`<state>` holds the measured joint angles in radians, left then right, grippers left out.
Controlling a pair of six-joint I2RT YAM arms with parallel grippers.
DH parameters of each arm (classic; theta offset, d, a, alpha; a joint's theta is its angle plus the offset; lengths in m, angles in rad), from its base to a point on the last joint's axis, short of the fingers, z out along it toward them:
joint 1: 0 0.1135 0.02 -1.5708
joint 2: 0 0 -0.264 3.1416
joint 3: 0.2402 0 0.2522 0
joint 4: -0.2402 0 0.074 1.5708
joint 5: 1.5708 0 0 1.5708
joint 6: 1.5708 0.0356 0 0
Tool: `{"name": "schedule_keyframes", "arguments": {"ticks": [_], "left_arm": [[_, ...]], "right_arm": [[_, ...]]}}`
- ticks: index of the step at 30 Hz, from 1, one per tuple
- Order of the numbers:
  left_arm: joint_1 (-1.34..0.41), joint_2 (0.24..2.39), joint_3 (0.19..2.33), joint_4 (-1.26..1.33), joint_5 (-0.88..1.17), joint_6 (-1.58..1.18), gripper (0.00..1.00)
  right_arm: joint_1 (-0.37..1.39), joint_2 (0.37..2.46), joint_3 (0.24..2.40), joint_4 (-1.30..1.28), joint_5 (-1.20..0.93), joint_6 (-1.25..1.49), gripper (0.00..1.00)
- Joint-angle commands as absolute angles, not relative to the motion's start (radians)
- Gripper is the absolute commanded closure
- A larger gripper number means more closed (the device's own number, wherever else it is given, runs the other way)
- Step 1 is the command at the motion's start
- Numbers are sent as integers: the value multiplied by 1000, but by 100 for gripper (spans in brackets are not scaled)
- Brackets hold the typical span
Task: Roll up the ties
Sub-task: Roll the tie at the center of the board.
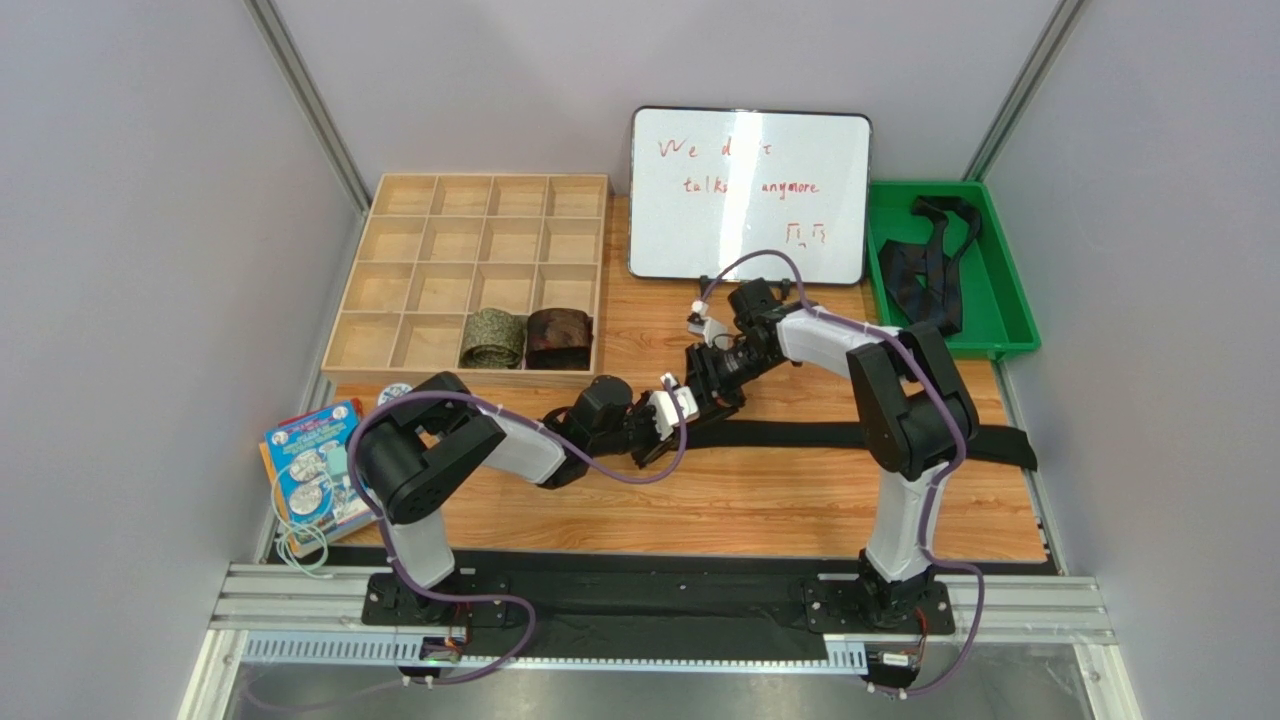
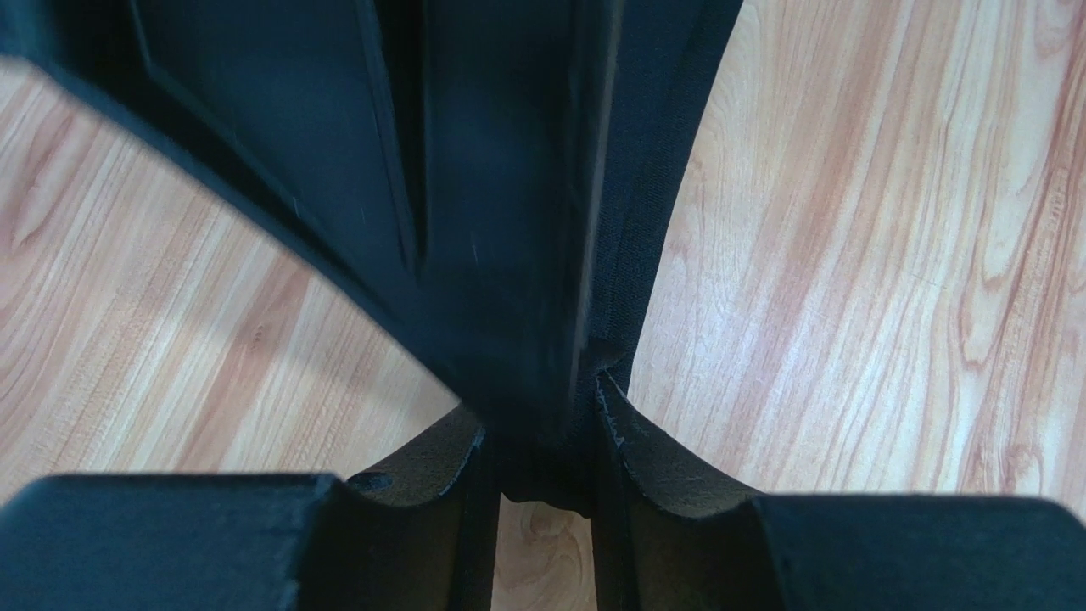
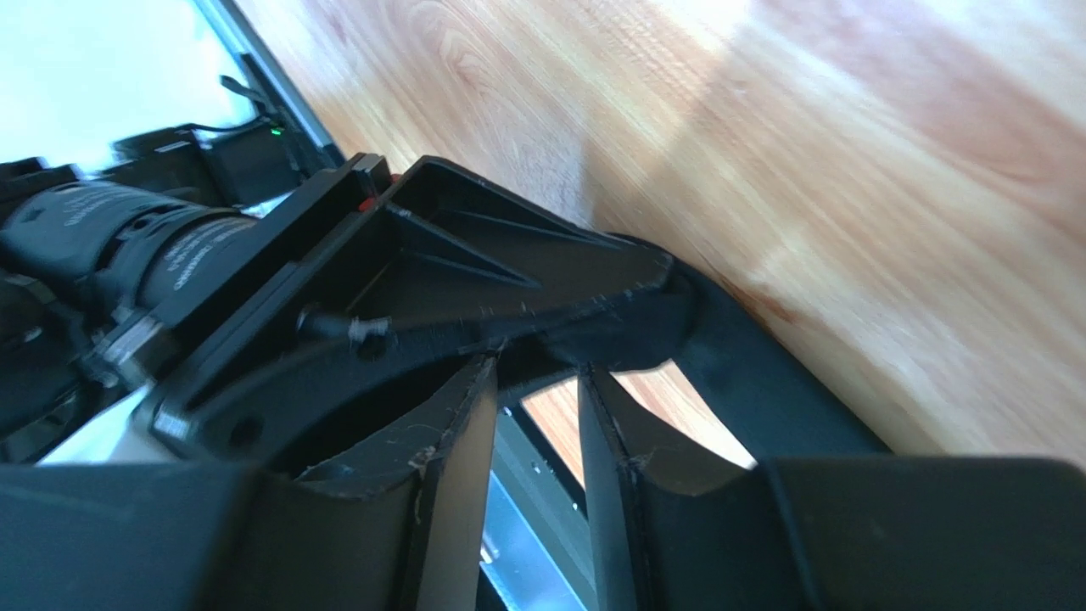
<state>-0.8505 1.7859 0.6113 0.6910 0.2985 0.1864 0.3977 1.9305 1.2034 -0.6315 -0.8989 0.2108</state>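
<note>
- While the tie (image 1: 887,438) lies flat across the bench (image 1: 781,510), the left end effector (image 2: 542,439) clamps its left end.
- Right end effector (image 3: 538,382) sits just beside it; I cannot tell whether it grips.

Table (image 1: 751,510) bears black tie (image 1: 842,437), organizer (image 1: 347,312), whiteboard (image 1: 748,195), tray (image 1: 987,225).
</note>
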Motion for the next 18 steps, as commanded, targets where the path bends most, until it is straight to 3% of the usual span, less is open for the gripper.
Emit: {"name": "schedule_keyframes", "arguments": {"ticks": [1, 15, 17, 18], "left_arm": [[-854, 1776, 614, 568, 281, 222, 75], [-853, 1775, 618, 546, 285, 212, 74], [-853, 1775, 620, 543, 284, 215, 73], [-854, 1776, 620, 540, 281, 213, 73]], "right_arm": [[433, 1957, 1224, -575, -812, 259, 62], [492, 1959, 1138, -371, -680, 360, 59], [497, 1965, 1135, -368, -677, 356, 72], [497, 1973, 1134, -368, -669, 354, 85]]}}
